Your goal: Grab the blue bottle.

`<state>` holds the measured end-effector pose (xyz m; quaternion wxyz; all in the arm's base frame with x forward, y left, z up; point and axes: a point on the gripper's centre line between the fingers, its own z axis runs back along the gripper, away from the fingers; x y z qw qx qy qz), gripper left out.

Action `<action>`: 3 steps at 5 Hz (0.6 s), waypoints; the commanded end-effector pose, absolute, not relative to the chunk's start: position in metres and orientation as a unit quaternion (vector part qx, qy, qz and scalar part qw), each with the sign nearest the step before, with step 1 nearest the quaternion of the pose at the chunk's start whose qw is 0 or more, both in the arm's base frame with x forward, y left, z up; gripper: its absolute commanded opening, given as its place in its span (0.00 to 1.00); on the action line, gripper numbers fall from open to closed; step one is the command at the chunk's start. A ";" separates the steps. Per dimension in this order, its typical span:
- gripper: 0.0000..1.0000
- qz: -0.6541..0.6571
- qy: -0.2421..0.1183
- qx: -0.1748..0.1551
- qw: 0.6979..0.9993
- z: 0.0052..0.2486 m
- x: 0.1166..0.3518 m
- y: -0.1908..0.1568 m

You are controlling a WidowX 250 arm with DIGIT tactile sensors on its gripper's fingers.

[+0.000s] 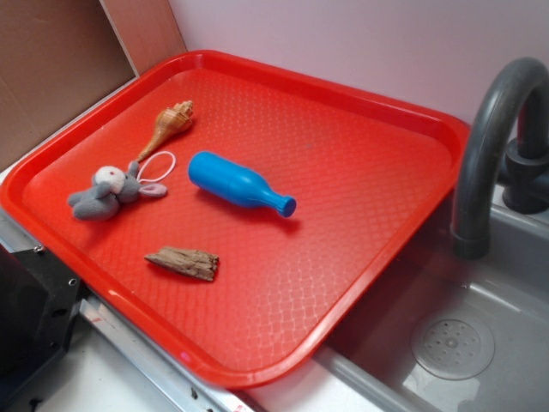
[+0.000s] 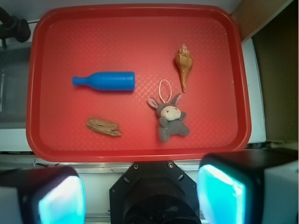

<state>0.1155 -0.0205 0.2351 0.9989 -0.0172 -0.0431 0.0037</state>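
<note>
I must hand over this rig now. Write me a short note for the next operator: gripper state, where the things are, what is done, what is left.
Gripper: open, empty, high above the tray's near edge.
Blue bottle: lying on its side mid-tray, nothing touching it.
Also on the tray: plush toy, seashell, wood piece, all apart from the bottle.
Done: nothing yet.
Left: move over the bottle, lower, close on its body, lift.

Pale wall (grey sink alongside)
</note>
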 end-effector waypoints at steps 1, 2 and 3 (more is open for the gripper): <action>1.00 0.004 -0.043 -0.017 0.999 0.235 0.116 -0.021; 1.00 -0.078 -0.055 -0.036 0.995 0.224 0.128 -0.016; 1.00 -0.195 -0.069 -0.053 0.977 0.206 0.152 -0.008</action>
